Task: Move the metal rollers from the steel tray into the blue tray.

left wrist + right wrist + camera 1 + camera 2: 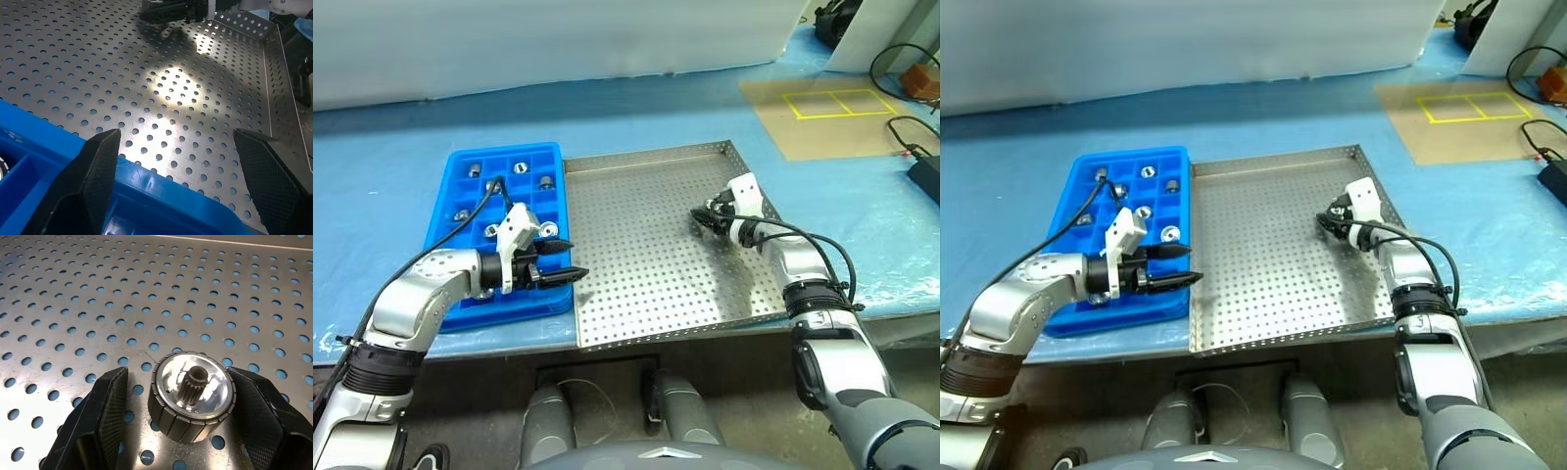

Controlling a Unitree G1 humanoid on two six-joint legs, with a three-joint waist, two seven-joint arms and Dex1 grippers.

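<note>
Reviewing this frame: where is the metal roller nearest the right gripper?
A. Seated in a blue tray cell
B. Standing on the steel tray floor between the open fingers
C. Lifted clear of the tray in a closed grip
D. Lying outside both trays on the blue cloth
B: the right wrist view shows the metal roller standing on the perforated floor of the steel tray, with the right gripper open and a finger on either side of it.

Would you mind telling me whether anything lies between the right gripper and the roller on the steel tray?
Nothing visible does. The roller stands on the steel tray directly between the right gripper's open fingers, with only bare perforated floor on either side of it.
</note>
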